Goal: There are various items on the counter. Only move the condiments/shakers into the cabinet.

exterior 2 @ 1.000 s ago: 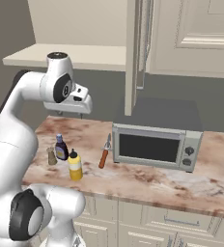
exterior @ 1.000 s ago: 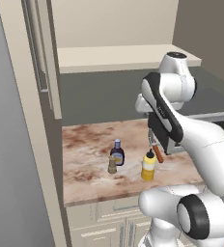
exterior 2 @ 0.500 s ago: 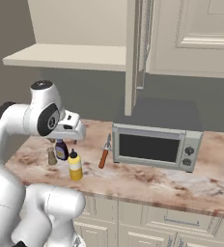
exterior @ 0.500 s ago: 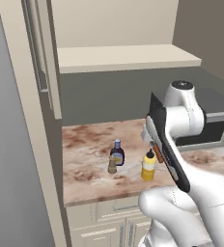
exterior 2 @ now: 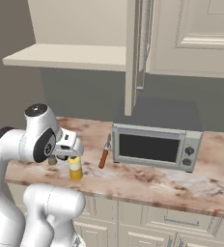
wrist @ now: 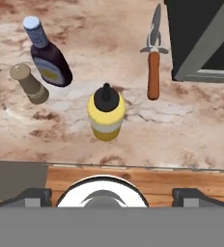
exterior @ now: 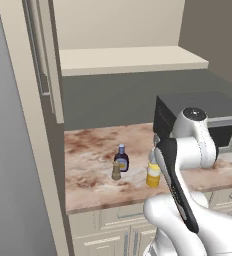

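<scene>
1. Fingers spread wide and holding nothing: my gripper (wrist: 112, 195) sits at the bottom of the hand view, one dark fingertip (wrist: 32, 197) at lower left and the other at lower right, looking down on the worktop.
2. Dead centre of the hand view stands the yellow squeeze bottle (wrist: 106, 115), upright, dark nozzle pointing up at me, not touching either finger.
3. Upper left of that view: the dark bottle with the blue cap (wrist: 47, 54), and just beside it, lower and further left, the short tan pepper shaker (wrist: 29, 84). Close neighbours; I cannot tell whether they touch.
4. Upper right of centre lies an orange-handled knife (wrist: 154, 61), flat on the stone, blade toward the top of the frame, apart from the yellow bottle.
5. Top right corner: the microwave (wrist: 205, 38), dark, with a grey edge.
6. All of it rests on the marbled counter (exterior: 93, 155), seen across the middle of the left base view, where the three containers cluster just left of my white arm.
7. The cabinet (exterior: 128, 59) is in the upper part of that view, its cream shelf board bare, with the tall beige side panel down the left.
8. In the right base view my hand hangs right above the yellow bottle at lower left, with the microwave to the right.
</scene>
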